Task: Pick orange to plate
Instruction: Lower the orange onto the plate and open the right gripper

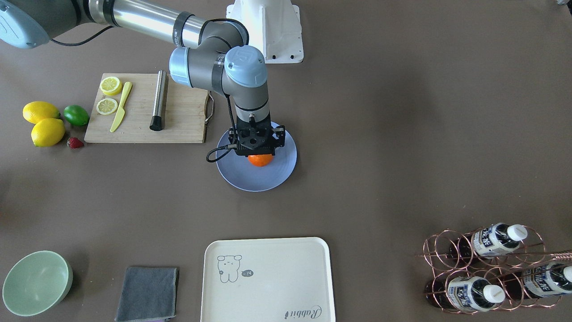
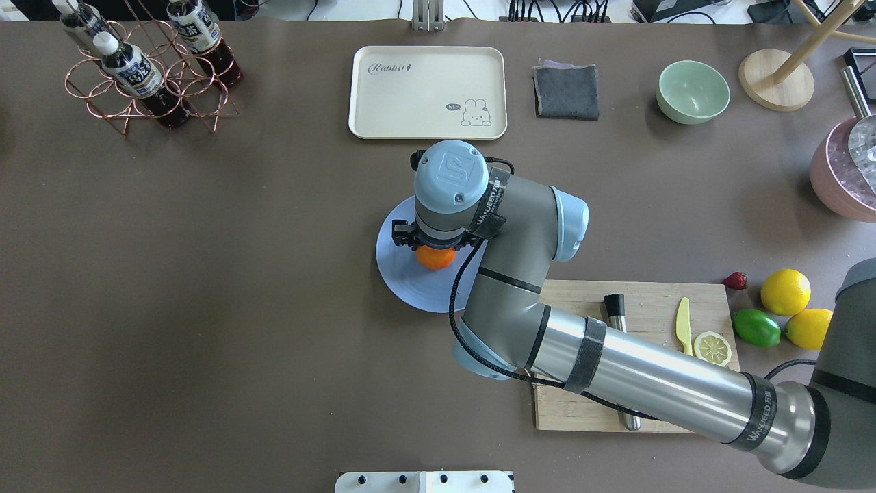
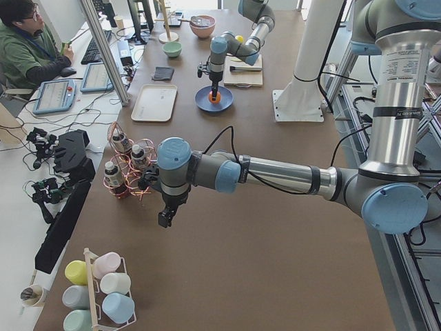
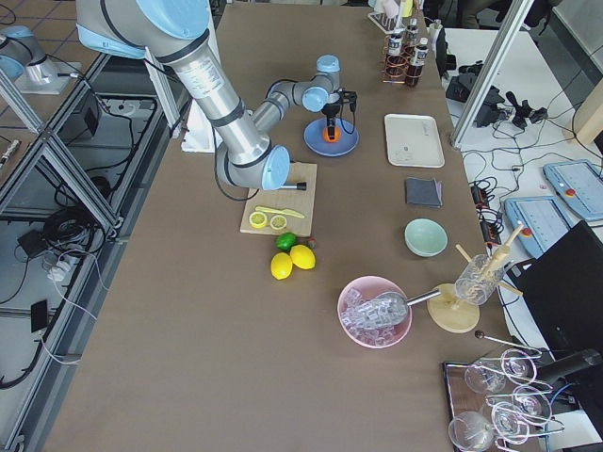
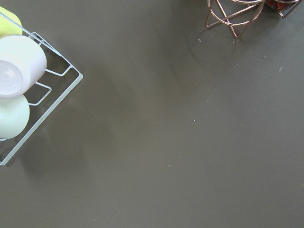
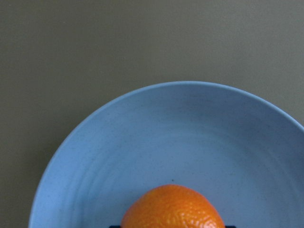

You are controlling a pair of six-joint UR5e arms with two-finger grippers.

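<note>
The orange (image 1: 260,160) lies low in the pale blue plate (image 1: 254,181), near the plate's middle. My right gripper (image 1: 258,152) stands straight down over it, and most of the fruit is hidden under the wrist. In the right wrist view the orange (image 6: 173,209) fills the bottom edge above the plate (image 6: 166,123), with dark finger edges tight against both its sides, so the gripper is shut on it. My left gripper (image 3: 165,219) shows only in the exterior left view, above bare table beside the bottle rack; I cannot tell its state.
A cutting board (image 1: 143,109) with lemon slices, a yellow knife and a steel bar lies beside the plate. Two lemons (image 1: 44,125), a lime (image 1: 76,115) and a strawberry sit past it. A cream tray (image 1: 268,277), grey cloth (image 1: 147,293), green bowl (image 1: 35,281) and bottle rack (image 1: 487,268) line the far edge.
</note>
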